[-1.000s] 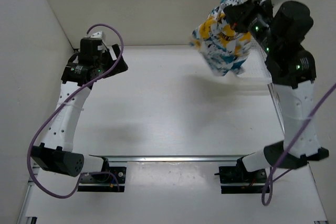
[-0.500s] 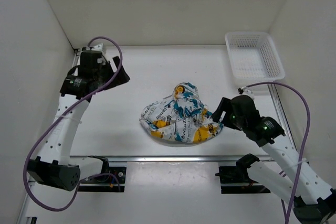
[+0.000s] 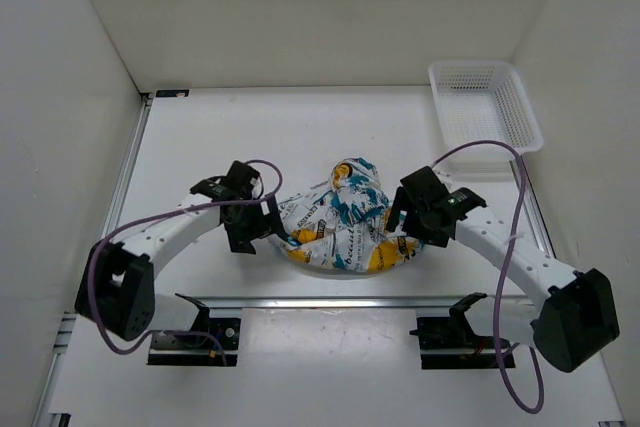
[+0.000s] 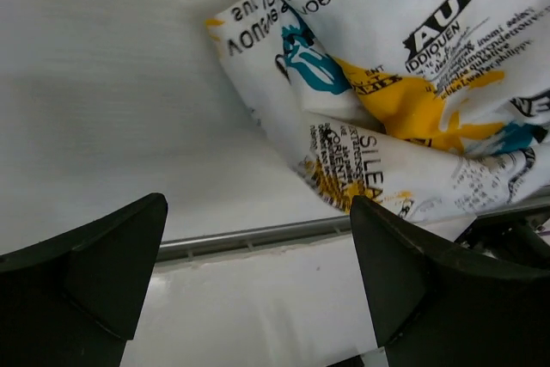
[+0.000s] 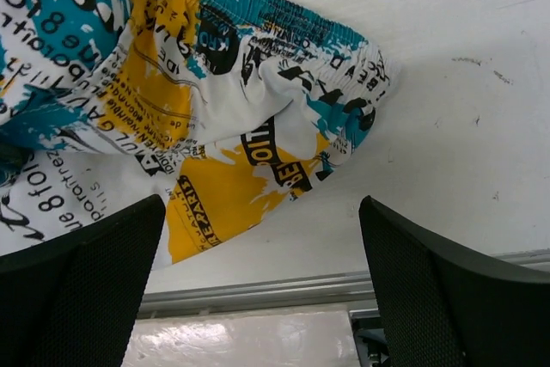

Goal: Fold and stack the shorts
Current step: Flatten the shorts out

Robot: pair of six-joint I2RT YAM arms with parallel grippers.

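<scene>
Shorts [image 3: 340, 222] lie in a crumpled heap on the table [image 3: 200, 147], near its front edge, between your two grippers. Your left gripper [image 3: 266, 231] sits at their left edge, jaws spread wide, holding nothing. Your right gripper [image 3: 404, 223], at their right edge, is equally wide and empty. The white mesh basket [image 3: 439, 107] stands at the far right corner.

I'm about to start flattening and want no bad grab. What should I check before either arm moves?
1. Shorts lying on the table, unheld: ok.
2. Left tool open, at the shorts' left edge: ok.
3. Right tool open, over the waistband end: ok.
4. Shorts flat enough to fold: not ok, crumpled in a heap.
5. Fabric clear of the front rail: ok.
6. White mesh basket apart from both arms: ok.
</scene>
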